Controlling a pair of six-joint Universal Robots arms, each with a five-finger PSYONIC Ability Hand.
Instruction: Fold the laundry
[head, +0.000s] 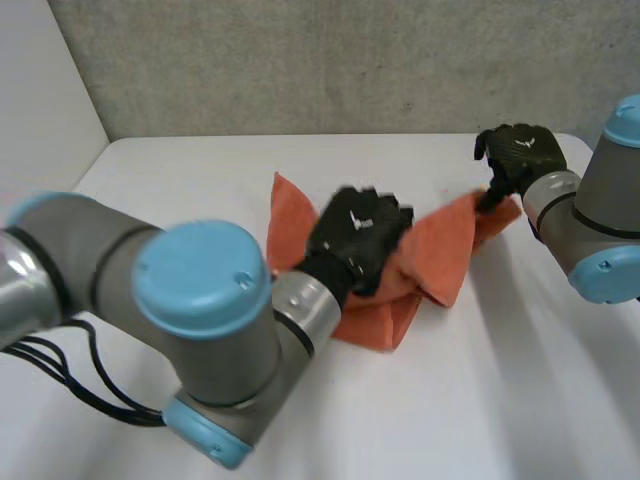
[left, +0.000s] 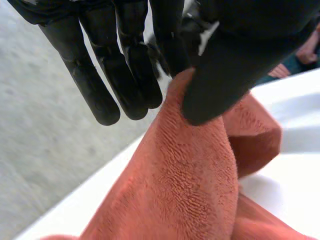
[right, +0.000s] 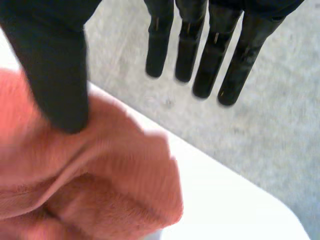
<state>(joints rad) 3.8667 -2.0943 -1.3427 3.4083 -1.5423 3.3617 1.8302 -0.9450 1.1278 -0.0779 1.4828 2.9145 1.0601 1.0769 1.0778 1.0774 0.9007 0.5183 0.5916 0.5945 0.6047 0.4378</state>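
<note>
Towel, orange terry, lies bunched at the middle of the white table. Over the table's middle the left hand pinches a raised fold between thumb and fingers. Toward the table's far right corner the right hand is open, its thumb resting on a towel corner and its fingers straight and clear of the cloth. The fold probably wants that corner gripped and the edge drawn taut first. The towel's long axis runs across the table, slanting toward its far right.
</note>
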